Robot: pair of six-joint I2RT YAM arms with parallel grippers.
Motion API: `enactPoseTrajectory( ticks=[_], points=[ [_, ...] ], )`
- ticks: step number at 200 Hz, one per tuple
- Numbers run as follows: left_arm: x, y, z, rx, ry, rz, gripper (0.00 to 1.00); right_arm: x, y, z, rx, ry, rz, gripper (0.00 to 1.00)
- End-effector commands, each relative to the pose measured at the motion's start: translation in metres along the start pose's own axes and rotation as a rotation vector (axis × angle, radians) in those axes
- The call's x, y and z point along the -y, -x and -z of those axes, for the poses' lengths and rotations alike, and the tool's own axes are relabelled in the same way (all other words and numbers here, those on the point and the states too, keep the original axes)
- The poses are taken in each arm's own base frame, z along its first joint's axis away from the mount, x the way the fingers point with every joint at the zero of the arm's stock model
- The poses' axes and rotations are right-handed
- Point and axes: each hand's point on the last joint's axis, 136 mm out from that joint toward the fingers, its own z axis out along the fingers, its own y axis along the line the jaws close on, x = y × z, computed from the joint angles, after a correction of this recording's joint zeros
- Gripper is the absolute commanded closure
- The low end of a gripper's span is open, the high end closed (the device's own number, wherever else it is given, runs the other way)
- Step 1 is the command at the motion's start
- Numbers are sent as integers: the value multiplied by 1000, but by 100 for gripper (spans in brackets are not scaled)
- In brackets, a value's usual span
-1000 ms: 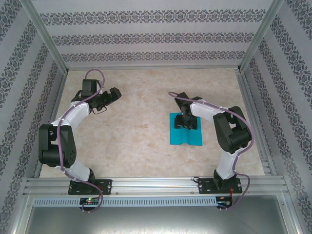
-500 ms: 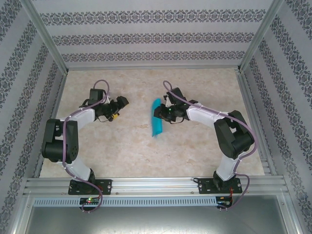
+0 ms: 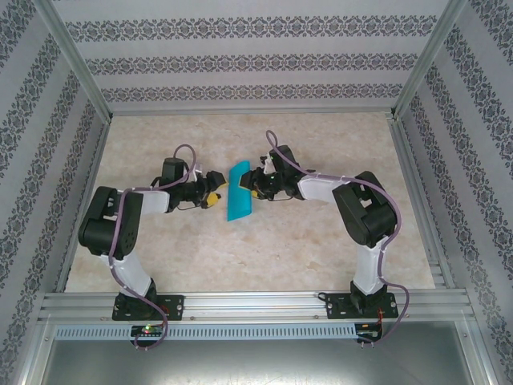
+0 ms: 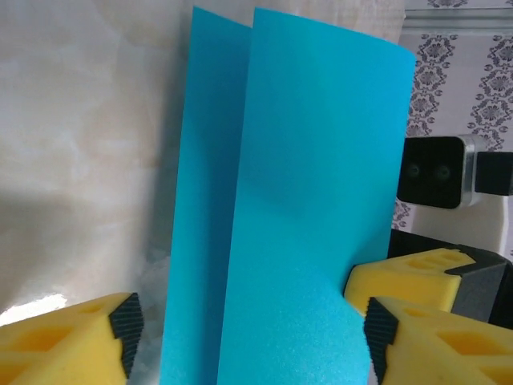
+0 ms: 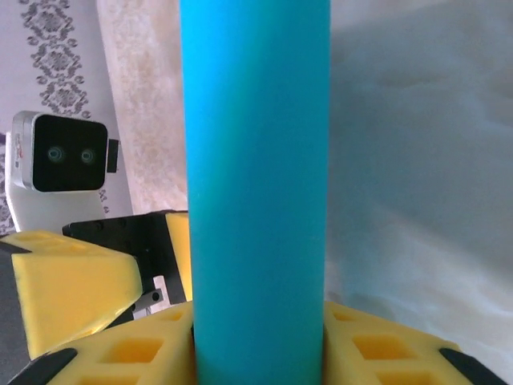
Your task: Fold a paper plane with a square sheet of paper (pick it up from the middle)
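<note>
On the table (image 3: 337,249), the two arms reach in from 9 and 3 o'clock and meet at the middle. The paper (image 3: 238,192) hangs there, lifted off the surface and bent over into two loose halves, not yet creased.

The right gripper (image 3: 256,183), at the paper's 3 o'clock, has it pinched. In the right wrist view the paper (image 5: 256,184) runs up as a rounded fold from between the closed yellow fingers (image 5: 136,357) of the right gripper (image 5: 256,357). The left gripper (image 3: 213,192) sits at the paper's 9 o'clock. In the left wrist view both layers of paper (image 4: 313,192) stand between its fingers (image 4: 72,341). The left gripper (image 4: 250,337) is parted wide and grips nothing, with a clear gap at the 9 o'clock finger.

The step looks like the first half-fold, with the right arm presenting the draped sheet. Next, the left gripper likely needs to close on both layers with the edges aligned. The fold can then be pressed flat. The two free edges look offset, so a skewed crease is the risk.
</note>
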Motion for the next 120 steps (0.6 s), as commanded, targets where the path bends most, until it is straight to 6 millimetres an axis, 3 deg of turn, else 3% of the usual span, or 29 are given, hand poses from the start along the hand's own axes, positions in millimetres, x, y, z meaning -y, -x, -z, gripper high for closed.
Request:
enactPoseTrajectory(
  ticks=[1,25,52,120],
  points=[
    [14,-1,-8,-23,-74,-13,30,22,-1,-1,-13,-24,-41,59],
    [15,-4,-14,-36,-75,-18,36,30,-2,0,-20,-27,-53,59],
    [18,-7,-21,-75,-94,-17,42,25,-2,1,-28,8,-54,60],
    [24,-7,-28,-104,-124,-10,43,15,-5,4,-46,73,-48,54]
  ],
)
